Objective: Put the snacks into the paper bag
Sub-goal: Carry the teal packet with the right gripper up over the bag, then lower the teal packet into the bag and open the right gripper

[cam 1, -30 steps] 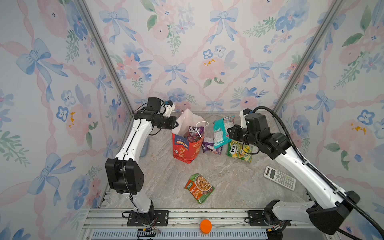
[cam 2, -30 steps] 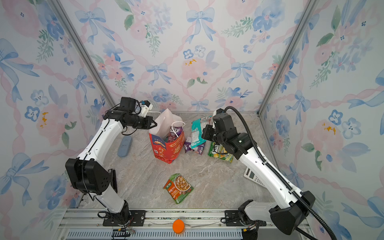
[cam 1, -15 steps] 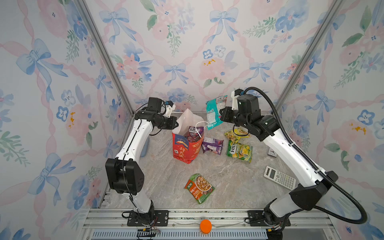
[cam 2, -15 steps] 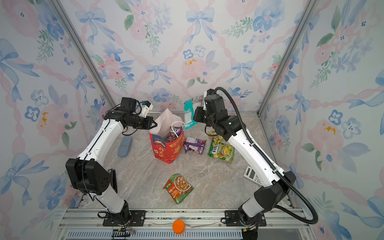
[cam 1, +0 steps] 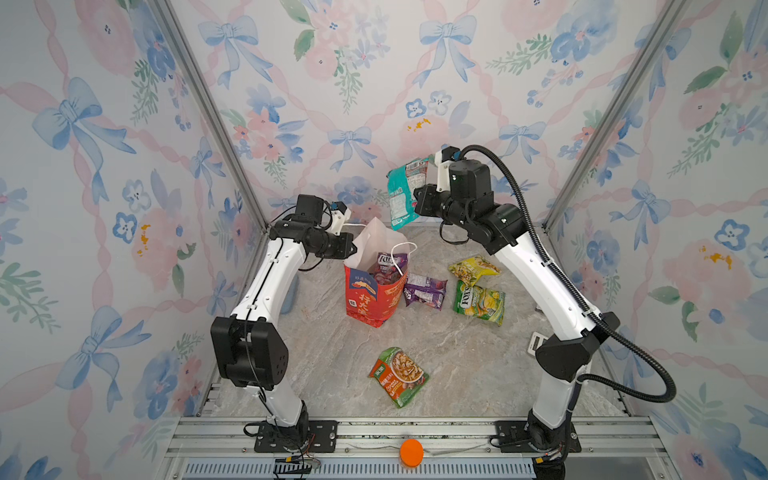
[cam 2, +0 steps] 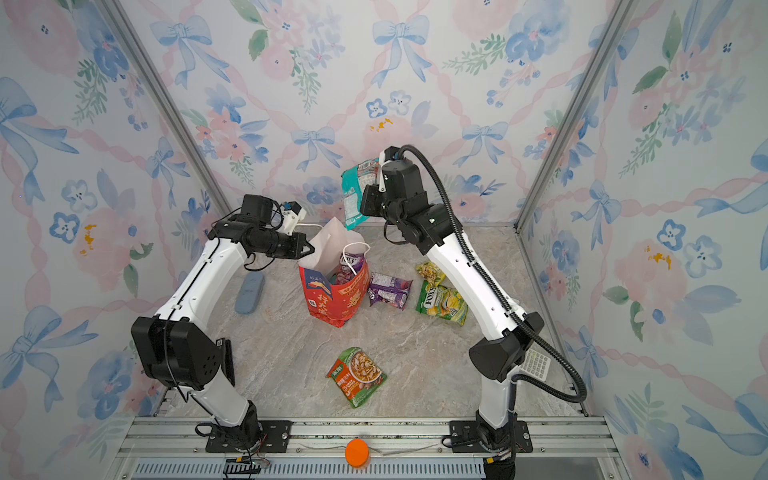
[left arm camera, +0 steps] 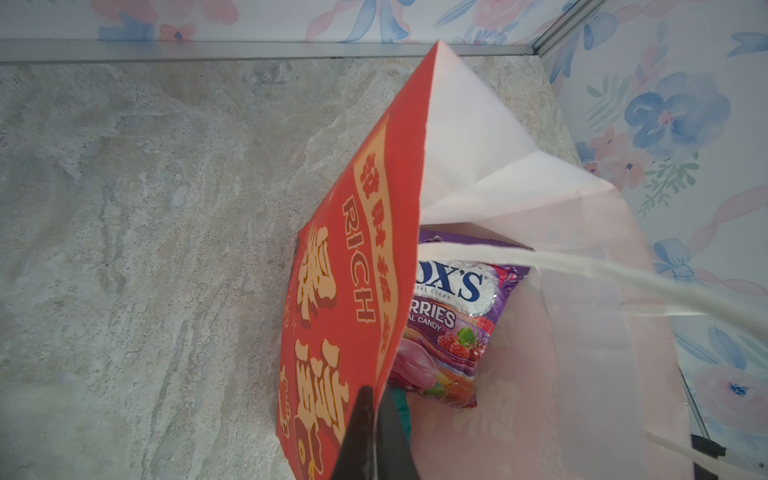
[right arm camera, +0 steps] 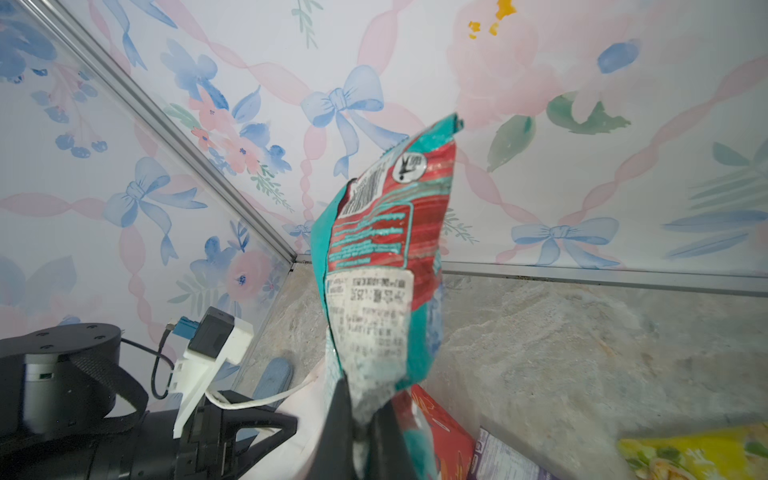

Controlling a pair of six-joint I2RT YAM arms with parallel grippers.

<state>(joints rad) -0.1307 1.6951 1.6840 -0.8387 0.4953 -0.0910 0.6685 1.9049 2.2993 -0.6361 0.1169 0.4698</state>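
The red paper bag (cam 1: 374,301) (cam 2: 336,301) stands upright and open. My left gripper (cam 1: 351,249) (left arm camera: 376,399) is shut on its rim. A purple FOX'S packet (left arm camera: 453,316) lies inside it. My right gripper (cam 1: 417,201) (right arm camera: 365,411) is shut on a teal packet (cam 1: 401,195) (right arm camera: 374,270), which hangs in the air just above and behind the bag's mouth. Other snacks lie on the table: a purple packet (cam 1: 426,291) beside the bag, a yellow one (cam 1: 473,268), a green FOX'S one (cam 1: 480,301) and a green-orange one (cam 1: 399,376) nearer the front.
A white calculator (cam 2: 536,365) lies at the right, partly behind the right arm. A blue-grey oblong object (cam 2: 249,293) lies by the left wall. An orange knob (cam 1: 411,452) sits on the front rail. Floral walls close in on three sides.
My right gripper has lifted the teal packet off the table and carried it up and left, to above the bag. The left arm and the bag have stayed put.
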